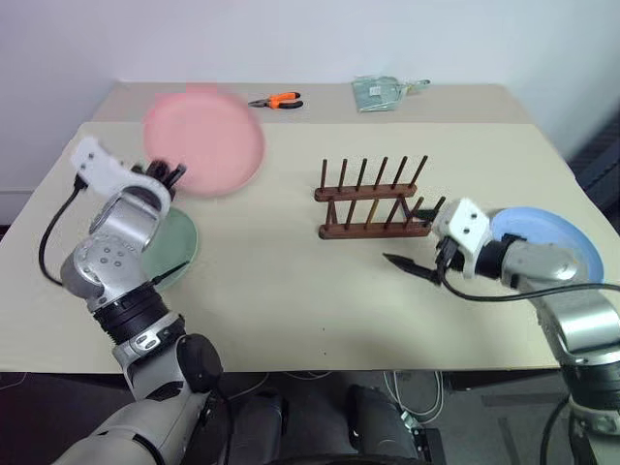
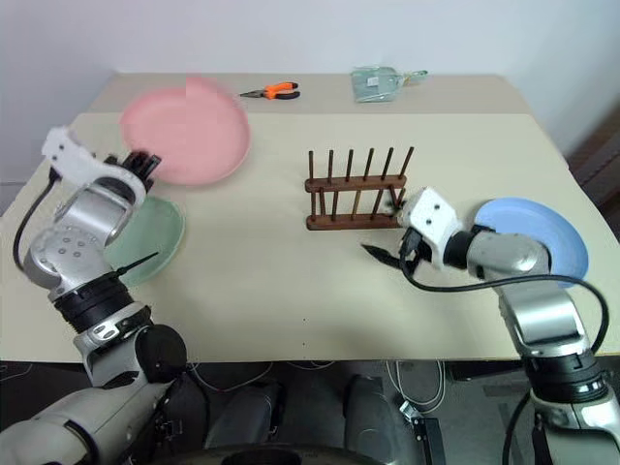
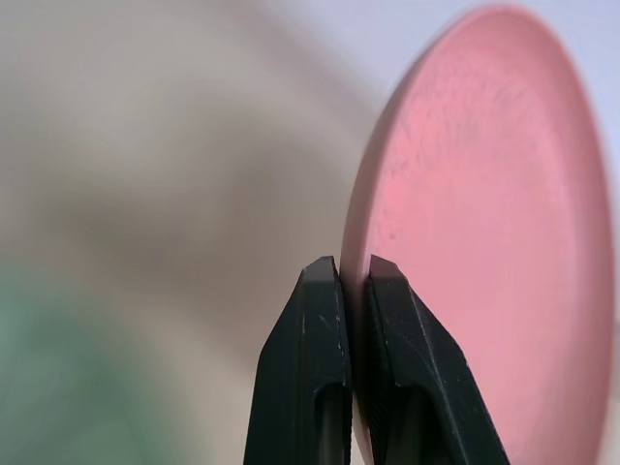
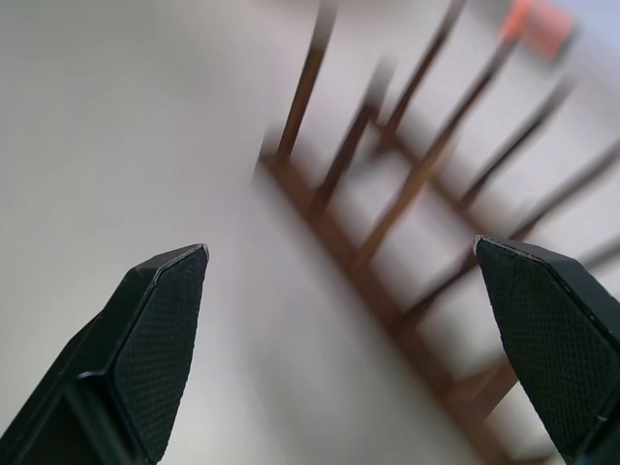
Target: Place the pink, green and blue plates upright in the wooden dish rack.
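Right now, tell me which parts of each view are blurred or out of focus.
Left eye view: the pale pink round plastic plate is smeared, its rim ghosted. Left wrist view: the left end effector is sharp, shut on that plate's rim; the background is soft. Right wrist view: the dark brown wooden dish rack is streaked; the open right end effector's fingers are crisp.
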